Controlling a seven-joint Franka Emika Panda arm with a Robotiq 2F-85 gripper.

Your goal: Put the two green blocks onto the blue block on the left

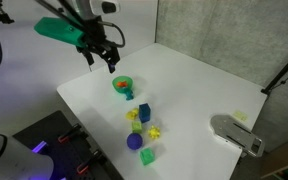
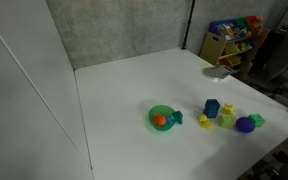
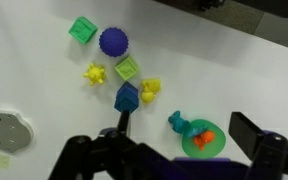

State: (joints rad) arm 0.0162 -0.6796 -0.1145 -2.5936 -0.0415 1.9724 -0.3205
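The blue block (image 3: 127, 98) lies on the white table (image 3: 234, 70), and shows in both exterior views (image 1: 144, 111) (image 2: 212, 107). One green block (image 3: 127, 69) sits just beyond it (image 1: 134, 115) (image 2: 227, 112). The other green block (image 3: 82, 29) lies past a dark blue ball (image 3: 113, 41), at the row's far end (image 1: 147, 156) (image 2: 258, 120). My gripper (image 3: 184, 135) is open and empty. It (image 1: 104, 58) hangs in the air above the green bowl (image 1: 122, 85), apart from all blocks. One finger shows close beside the blue block in the wrist view.
The green bowl (image 3: 206, 142) holds an orange piece, with a teal piece (image 3: 181, 124) at its rim. Small yellow pieces (image 3: 93, 73) (image 3: 150, 90) lie among the blocks. A white device (image 1: 236, 133) sits near the table edge. A toy shelf (image 2: 234, 40) stands behind.
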